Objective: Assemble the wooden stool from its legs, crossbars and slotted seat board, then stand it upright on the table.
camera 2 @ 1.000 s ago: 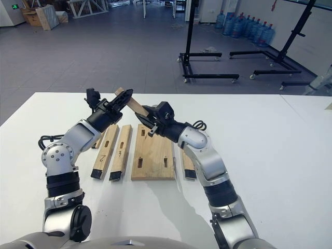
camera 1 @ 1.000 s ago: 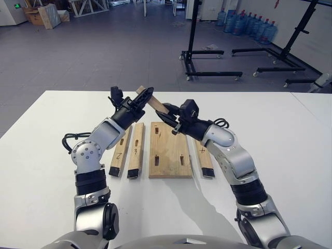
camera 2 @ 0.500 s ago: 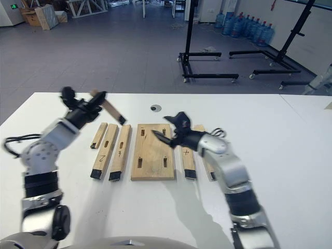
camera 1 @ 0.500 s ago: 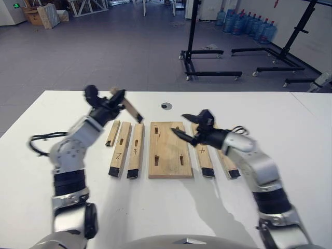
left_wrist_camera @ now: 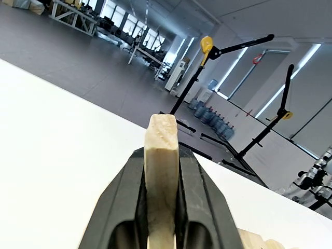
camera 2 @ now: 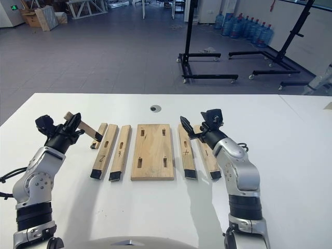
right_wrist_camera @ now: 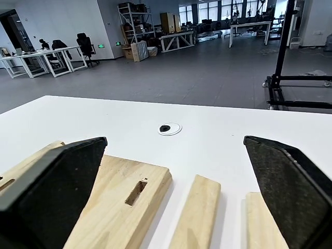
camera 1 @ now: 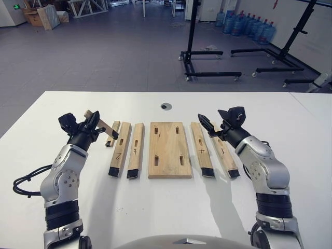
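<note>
The slotted seat board (camera 1: 169, 149) lies flat mid-table. Two legs (camera 1: 119, 149) (camera 1: 136, 150) lie left of it and two more (camera 1: 200, 149) (camera 1: 224, 150) to its right. A short crossbar (camera 1: 113, 133) rests beside the leftmost leg. My left gripper (camera 1: 89, 123) hovers over the table's left side, shut on another crossbar (camera 1: 102, 126) that tilts down toward the legs; the left wrist view has this crossbar (left_wrist_camera: 162, 135) clamped between both fingers (left_wrist_camera: 122, 207). My right gripper (camera 1: 215, 118) stands open just above the far ends of the right legs, with nothing between its fingers (right_wrist_camera: 46, 192).
A round cable hole (camera 1: 166, 106) sits in the white table (camera 1: 166, 207) behind the board. Bare tabletop extends in front of the parts and to both sides. Black wheeled racks (camera 1: 212, 72) stand on the floor beyond the far edge.
Both grippers met on the crossbar above the board; the right one let go, opened and swung right over the right legs. The left arm carried the crossbar out to the left and lower.
</note>
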Robot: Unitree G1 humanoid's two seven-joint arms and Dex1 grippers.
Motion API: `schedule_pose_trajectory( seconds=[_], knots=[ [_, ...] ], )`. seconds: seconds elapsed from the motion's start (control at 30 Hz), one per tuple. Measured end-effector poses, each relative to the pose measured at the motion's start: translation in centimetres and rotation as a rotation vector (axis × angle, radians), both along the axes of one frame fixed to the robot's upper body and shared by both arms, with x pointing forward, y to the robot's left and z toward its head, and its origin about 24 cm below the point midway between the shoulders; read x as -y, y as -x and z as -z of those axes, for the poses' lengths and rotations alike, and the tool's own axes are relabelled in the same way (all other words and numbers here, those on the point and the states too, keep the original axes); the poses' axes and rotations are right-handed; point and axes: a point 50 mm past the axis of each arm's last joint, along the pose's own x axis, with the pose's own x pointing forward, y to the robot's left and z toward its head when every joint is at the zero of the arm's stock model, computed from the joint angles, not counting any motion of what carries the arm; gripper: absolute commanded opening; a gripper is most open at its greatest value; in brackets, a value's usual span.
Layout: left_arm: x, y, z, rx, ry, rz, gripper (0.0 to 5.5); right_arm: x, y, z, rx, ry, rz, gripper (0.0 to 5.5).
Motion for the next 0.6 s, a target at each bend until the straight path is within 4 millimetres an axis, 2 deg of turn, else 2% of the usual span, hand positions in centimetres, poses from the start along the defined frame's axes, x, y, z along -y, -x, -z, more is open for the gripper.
schedule_pose_trajectory(
  seconds=[0.27,0.6],
  knots=[
    [0.9,-0.3,0.4,0.014,0.025,0.022,0.38,-1.0,-0.1,0.6,-0.026,-0.007,-0.024,4.86],
    [2.1,-0.5,1.2,-0.004,-0.094,0.025,0.38,-1.6,-0.1,0.9,-0.038,-0.013,-0.035,4.86]
  ],
)
